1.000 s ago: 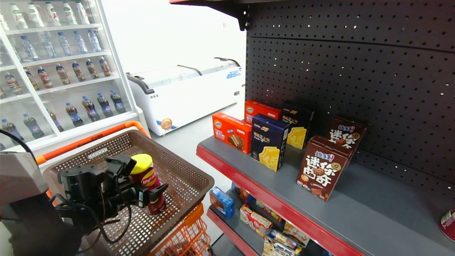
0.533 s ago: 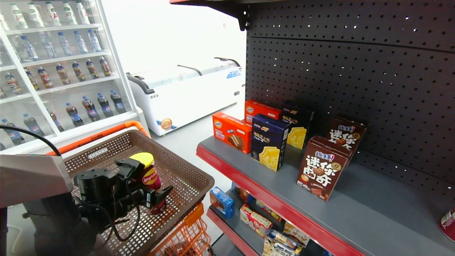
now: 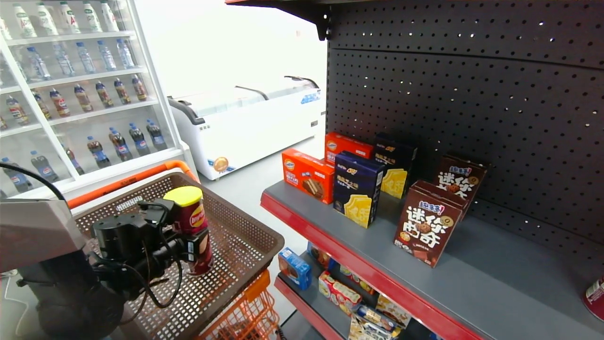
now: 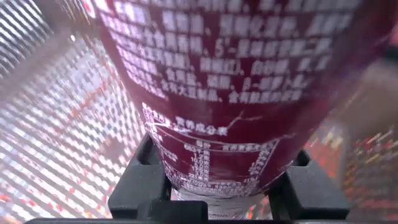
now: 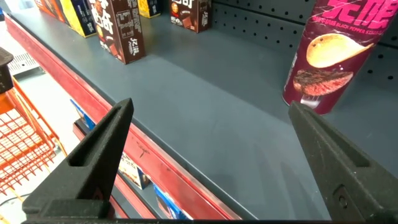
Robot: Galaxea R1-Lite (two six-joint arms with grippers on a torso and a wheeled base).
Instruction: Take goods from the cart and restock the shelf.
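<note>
My left tool (image 3: 181, 231) clamps one maroon yellow-lidded cylindrical can (image 3: 192, 213) over one brown perforated basket (image 3: 265, 236); my right tool (image 5: 211, 112) gapes wide.

Shelf can (image 3: 595, 293) cut by edge; held can (image 4: 236, 93) top cropped.

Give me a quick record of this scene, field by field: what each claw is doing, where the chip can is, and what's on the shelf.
left claw: shut on the chip can, inside the brown basket
chip can: upright, yellow lid, dark red body
right claw: open, empty, above the grey shelf board
shelf stock: orange boxes, dark blue boxes, brown boxes, all standing; a second can farther right
task state: chip can not yet on the shelf
</note>
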